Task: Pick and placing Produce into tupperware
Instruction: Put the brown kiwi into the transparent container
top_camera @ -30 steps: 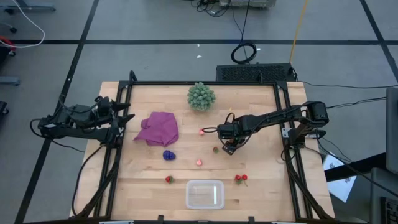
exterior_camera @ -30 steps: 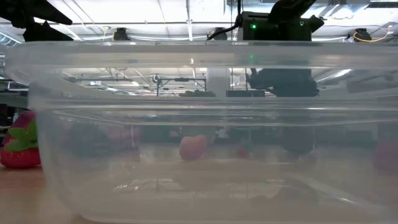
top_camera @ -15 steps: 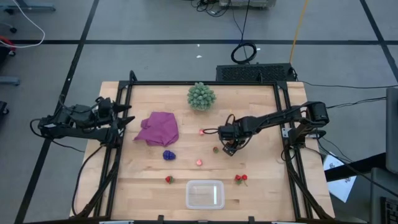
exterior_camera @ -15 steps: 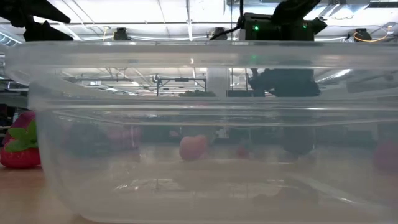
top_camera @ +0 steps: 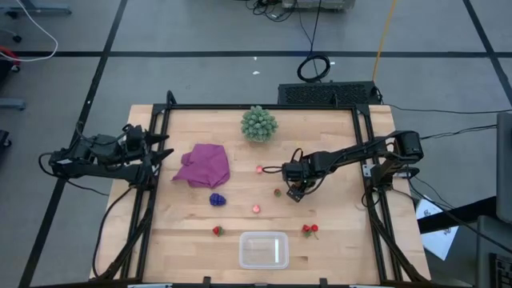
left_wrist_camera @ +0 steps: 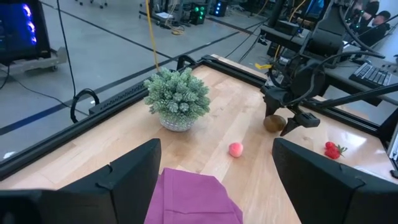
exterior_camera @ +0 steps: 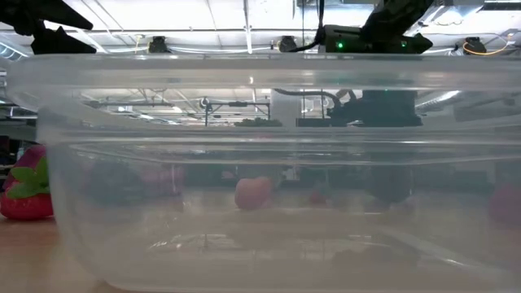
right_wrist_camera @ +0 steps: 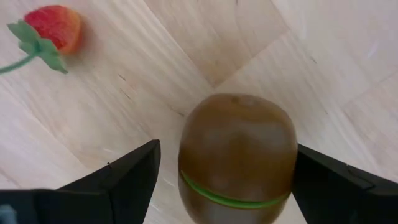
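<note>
While the left gripper (top_camera: 162, 151) waits wide open far off, the right gripper (right_wrist_camera: 224, 186), jaws wide, straddles the brown kiwi (right_wrist_camera: 237, 158) on the table, long axis running betw. its fingers, ready to close.

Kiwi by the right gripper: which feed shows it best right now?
The right wrist view: the kiwi fills the frame on the wood between the open right gripper fingers. The high view shows only a small brown dot; the left wrist view shows it far off; in the low view, through the tub, I can't make it out.
</note>
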Robot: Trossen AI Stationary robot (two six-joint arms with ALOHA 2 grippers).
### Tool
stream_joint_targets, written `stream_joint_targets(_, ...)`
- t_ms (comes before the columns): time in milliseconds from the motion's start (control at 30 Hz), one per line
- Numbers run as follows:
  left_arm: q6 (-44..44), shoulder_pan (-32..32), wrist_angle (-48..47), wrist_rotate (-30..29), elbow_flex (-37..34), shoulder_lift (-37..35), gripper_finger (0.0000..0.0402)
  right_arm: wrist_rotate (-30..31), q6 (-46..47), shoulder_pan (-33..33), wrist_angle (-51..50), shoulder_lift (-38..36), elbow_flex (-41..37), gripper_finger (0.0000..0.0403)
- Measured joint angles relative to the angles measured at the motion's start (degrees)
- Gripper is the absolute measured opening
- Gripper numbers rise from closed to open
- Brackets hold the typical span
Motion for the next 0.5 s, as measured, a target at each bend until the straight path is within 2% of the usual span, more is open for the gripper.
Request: stream_joint_targets(500,0.1,0.0,0.0,-0.1,0.0,0.0,0.0312,0.2,0.1,0.0,0.2,-0.8,0.0,0.0311)
